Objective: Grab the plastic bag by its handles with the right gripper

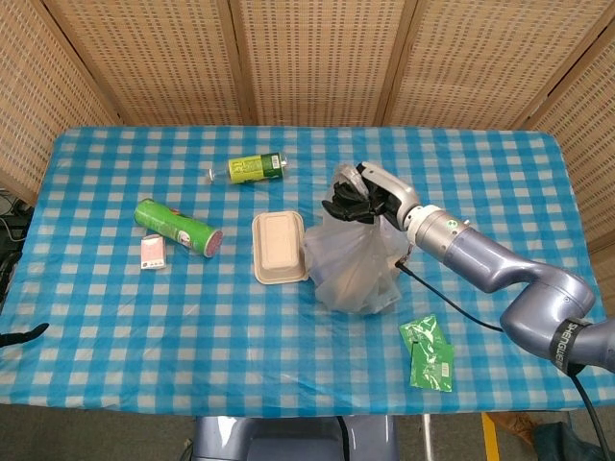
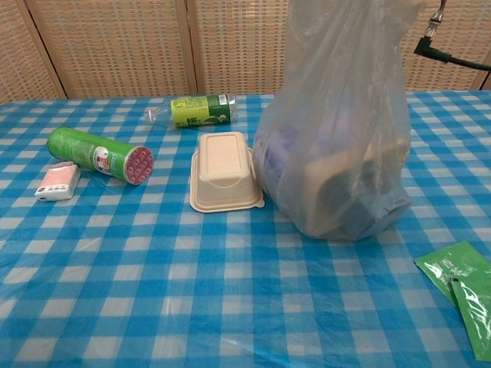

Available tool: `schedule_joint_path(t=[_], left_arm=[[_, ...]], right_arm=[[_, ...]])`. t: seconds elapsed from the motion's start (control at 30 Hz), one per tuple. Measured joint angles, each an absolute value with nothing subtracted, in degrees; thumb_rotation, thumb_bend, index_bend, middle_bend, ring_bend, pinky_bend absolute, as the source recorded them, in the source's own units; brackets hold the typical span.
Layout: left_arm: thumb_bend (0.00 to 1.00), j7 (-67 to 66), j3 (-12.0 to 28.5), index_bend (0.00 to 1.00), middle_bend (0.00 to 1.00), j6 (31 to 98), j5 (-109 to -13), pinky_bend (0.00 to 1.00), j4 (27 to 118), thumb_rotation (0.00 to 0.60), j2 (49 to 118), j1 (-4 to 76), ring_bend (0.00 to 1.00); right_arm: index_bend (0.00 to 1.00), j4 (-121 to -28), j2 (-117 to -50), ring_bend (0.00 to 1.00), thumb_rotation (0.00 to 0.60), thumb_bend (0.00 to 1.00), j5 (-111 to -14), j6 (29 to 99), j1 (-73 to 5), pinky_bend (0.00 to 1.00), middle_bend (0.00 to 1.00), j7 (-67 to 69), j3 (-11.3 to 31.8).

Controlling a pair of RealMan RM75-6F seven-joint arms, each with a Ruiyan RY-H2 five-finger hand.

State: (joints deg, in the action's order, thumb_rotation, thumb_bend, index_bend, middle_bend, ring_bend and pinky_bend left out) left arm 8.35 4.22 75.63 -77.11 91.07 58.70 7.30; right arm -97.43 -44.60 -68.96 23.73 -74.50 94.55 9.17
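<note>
A clear plastic bag (image 1: 354,261) (image 2: 337,146) with boxes inside stands on the blue checked table, right of centre. Its top is gathered and stretched upward. My right hand (image 1: 360,200) grips the bunched handles at the top of the bag, fingers curled around them. In the chest view the hand is above the frame, and only the bag's body and a black cable (image 2: 449,57) show. My left hand just shows at the left edge of the head view.
A beige clamshell box (image 1: 278,247) (image 2: 223,172) lies just left of the bag. Further left lie a green can (image 1: 179,228), a small pink-and-white box (image 1: 153,253) and a green bottle (image 1: 251,169). Green sachets (image 1: 429,352) lie near the front right edge.
</note>
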Motion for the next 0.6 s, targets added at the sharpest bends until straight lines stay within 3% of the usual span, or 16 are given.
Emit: schedule_joint_path(t=[0.6], left_arm=[[0.0,9.9,4.3,0.0,0.0,75.6,-77.3,0.0,90.9,0.6,58.2,7.3,0.0]], right_arm=[[1.0,-105.4,-39.6,1.0,0.6,0.62,-29.0,35.5,-74.1,1.0,0.96,65.1,16.8]])
